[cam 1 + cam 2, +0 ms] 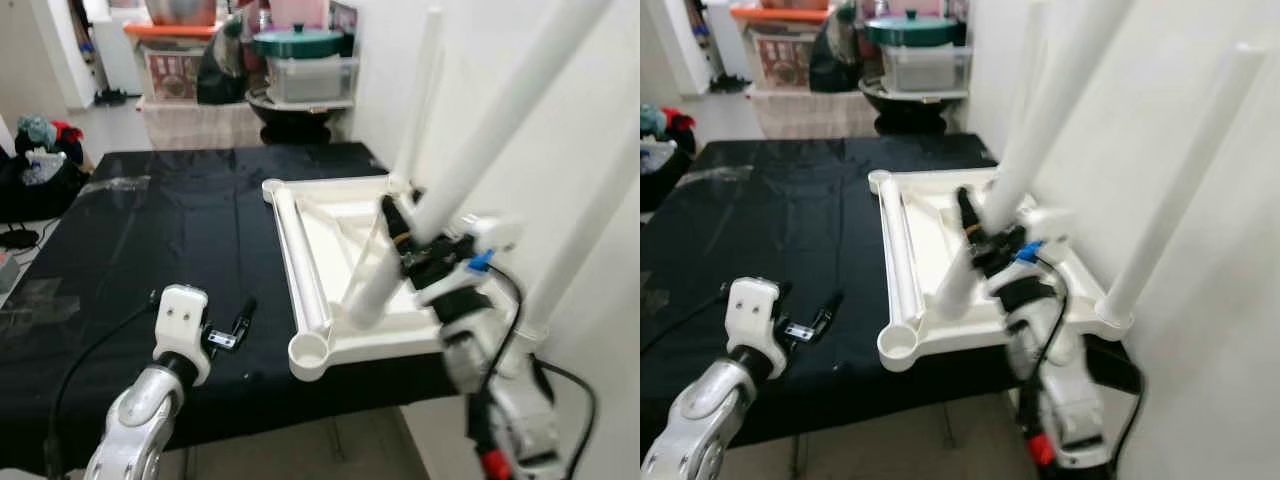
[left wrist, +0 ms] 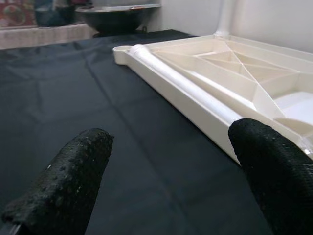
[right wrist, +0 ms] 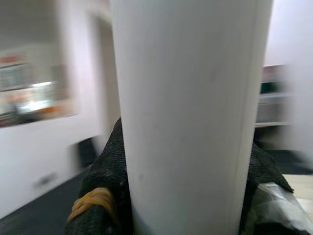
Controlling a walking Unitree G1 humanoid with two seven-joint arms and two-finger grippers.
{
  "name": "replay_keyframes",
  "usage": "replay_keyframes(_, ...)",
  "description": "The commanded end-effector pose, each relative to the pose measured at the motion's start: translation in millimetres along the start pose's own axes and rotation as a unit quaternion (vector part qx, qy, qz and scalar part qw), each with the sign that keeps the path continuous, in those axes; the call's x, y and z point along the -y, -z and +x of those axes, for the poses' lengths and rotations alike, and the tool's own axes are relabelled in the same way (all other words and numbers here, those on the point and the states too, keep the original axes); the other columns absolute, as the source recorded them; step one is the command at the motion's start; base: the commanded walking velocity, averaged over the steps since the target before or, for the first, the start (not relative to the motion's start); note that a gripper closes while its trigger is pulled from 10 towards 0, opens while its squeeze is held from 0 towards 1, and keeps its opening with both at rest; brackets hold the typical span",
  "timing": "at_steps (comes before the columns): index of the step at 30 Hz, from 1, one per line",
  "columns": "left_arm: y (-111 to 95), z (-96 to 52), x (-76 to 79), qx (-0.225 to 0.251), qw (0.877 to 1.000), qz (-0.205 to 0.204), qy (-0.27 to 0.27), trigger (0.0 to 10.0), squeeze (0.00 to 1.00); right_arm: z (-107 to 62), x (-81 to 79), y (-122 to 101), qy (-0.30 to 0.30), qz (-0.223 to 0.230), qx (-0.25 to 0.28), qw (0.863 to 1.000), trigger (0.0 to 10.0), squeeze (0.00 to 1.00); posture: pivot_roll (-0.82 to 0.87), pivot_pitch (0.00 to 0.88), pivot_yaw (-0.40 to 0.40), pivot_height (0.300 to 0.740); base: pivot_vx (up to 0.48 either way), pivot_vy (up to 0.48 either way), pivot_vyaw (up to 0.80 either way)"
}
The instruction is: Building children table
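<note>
Two white legs are already stood upright in corner sockets of the white tabletop (image 1: 330,350), which lies upside down on a black cloth (image 1: 170,230) with its ribbed underside facing up. One leg (image 1: 420,95) rises at the far right corner, beside the white wall, and another leg (image 1: 1185,180) rises at the near right corner. A third leg (image 1: 480,140) is held tilted over the middle of the tabletop, its lower end down near the ribs and its upper end leaning up and to the right. It is clamped by the right gripper (image 1: 415,240), whose black fingers (image 3: 105,196) are pressed against both sides of the tube in the right wrist view. The near left corner socket (image 1: 310,350) is seen as an open round cup at the cloth's front edge.

The left gripper (image 1: 235,325) is held low over the cloth, just left of the tabletop and not touching it. Its two fingers (image 2: 73,176) are spread apart with nothing between them, and the tabletop's long rounded edge is seen beyond them.

Storage boxes (image 1: 310,75) and a dark bowl (image 1: 295,115) are stacked at the far end of the room, and a bundle of clothes (image 1: 40,150) lies at the far left.
</note>
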State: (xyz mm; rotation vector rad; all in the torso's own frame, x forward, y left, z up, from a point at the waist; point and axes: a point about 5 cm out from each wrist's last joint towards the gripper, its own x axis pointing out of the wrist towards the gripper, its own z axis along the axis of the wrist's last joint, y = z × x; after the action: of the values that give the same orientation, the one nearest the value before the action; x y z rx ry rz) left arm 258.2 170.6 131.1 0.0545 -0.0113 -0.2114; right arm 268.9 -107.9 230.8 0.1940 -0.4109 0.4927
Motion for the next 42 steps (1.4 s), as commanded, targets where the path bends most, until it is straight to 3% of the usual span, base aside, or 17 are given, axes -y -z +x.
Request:
replay_keyframes(1,3.2,-2.6,3.6,-0.013,1.000,0.002,0.008,10.0,0.00,-1.6,-1.8,2.2,-0.016,0.010,-0.009,1.000,0.0,0.00,0.06,0.000,-0.084,0.740,0.000,0.000,0.00)
replay_keyframes(3,8.5,-6.1,3.6,-0.028,1.000,0.002,0.008,10.0,0.00,-0.2,-3.8,4.7,-0.033,0.013,-0.014,0.999,0.0,0.00,0.07,0.000,-0.082,0.740,0.000,0.000,0.00)
replay_keyframes(4,18.9,-11.1,0.3,-0.059,0.998,0.000,-0.005,10.0,0.00,3.8,-6.2,4.4,-0.059,0.014,-0.018,0.998,0.0,0.00,0.07,0.000,-0.086,0.740,0.000,0.000,0.00)
replay_keyframes(6,21.2,-11.9,-0.7,-0.064,0.998,-0.003,-0.010,10.0,0.00,6.7,-5.7,4.0,-0.068,0.012,-0.019,0.997,0.0,0.00,0.08,0.000,-0.093,0.740,0.000,0.000,0.00)
replay_keyframes(12,17.0,-10.3,4.0,-0.056,0.998,-0.016,-0.004,10.0,0.00,17.0,2.2,0.2,-0.068,0.003,-0.017,0.998,0.0,0.00,0.09,0.000,-0.101,0.740,0.000,0.000,0.00)
replay_keyframes(25,15.1,-12.2,5.3,-0.057,0.998,-0.017,0.003,10.0,0.00,16.7,5.4,3.8,-0.057,0.014,-0.020,0.998,0.0,0.00,0.10,0.000,-0.101,0.740,0.000,0.267,0.00)
replay_keyframes(42,13.7,-9.5,6.7,-0.056,0.998,-0.014,0.009,10.0,0.00,18.5,12.7,4.4,-0.029,0.016,-0.021,0.999,0.0,0.00,0.10,0.000,-0.097,0.740,0.000,0.000,-0.51)
